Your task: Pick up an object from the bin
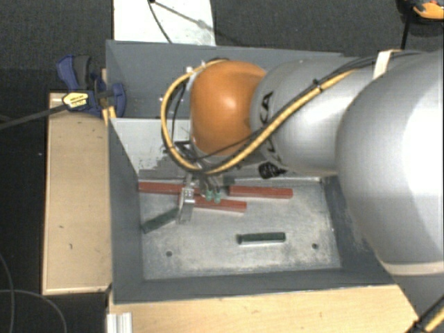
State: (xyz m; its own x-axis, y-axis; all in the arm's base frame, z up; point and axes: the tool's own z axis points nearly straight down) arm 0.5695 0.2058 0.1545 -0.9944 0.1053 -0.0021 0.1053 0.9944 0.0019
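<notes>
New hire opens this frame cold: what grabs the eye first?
The big silver arm with its orange wrist cover dominates, reaching in from the right across the grey bin. Its pincer sits low over two long reddish-brown sticks lying across the middle of the floor. A dark green bar lies alone nearer the front wall, and a dark grey stick lies to the left.

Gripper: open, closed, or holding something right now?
Gripper: cannot be told; it is low over the red-brown sticks near the middle of the bin.
</notes>
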